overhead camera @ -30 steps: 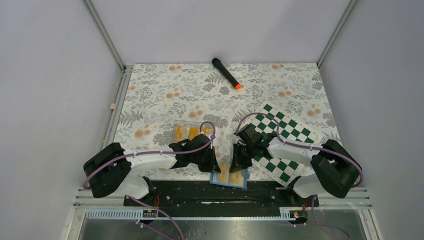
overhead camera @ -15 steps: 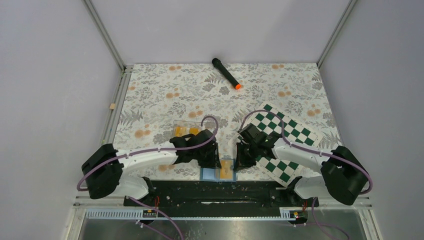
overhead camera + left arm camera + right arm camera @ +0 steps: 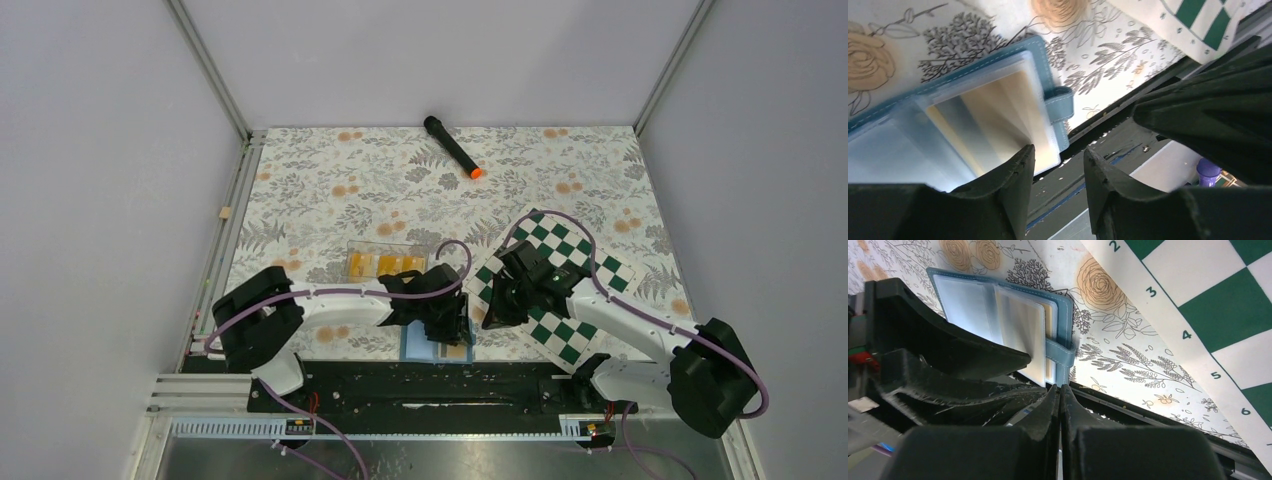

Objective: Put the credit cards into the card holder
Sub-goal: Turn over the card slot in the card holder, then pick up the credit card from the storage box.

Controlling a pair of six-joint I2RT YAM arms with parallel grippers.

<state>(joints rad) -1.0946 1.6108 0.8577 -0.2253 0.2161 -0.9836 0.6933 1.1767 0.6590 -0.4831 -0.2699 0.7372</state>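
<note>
The blue card holder lies open at the table's near edge, with an orange-yellow credit card showing in it. In the left wrist view the card sits behind the clear sleeves of the holder, beside the snap tab. My left gripper hovers over the holder, open and empty. My right gripper is shut and empty, just right of the holder. More credit cards lie in a clear tray.
The clear plastic tray sits just behind the left gripper. A green-and-white chessboard lies under the right arm. A black microphone with an orange tip lies at the back. The black base rail runs along the near edge.
My left gripper has moved right, over the holder. My right gripper has pulled back right, off the holder to the chessboard's edge. The holder lies open as wide as before.
</note>
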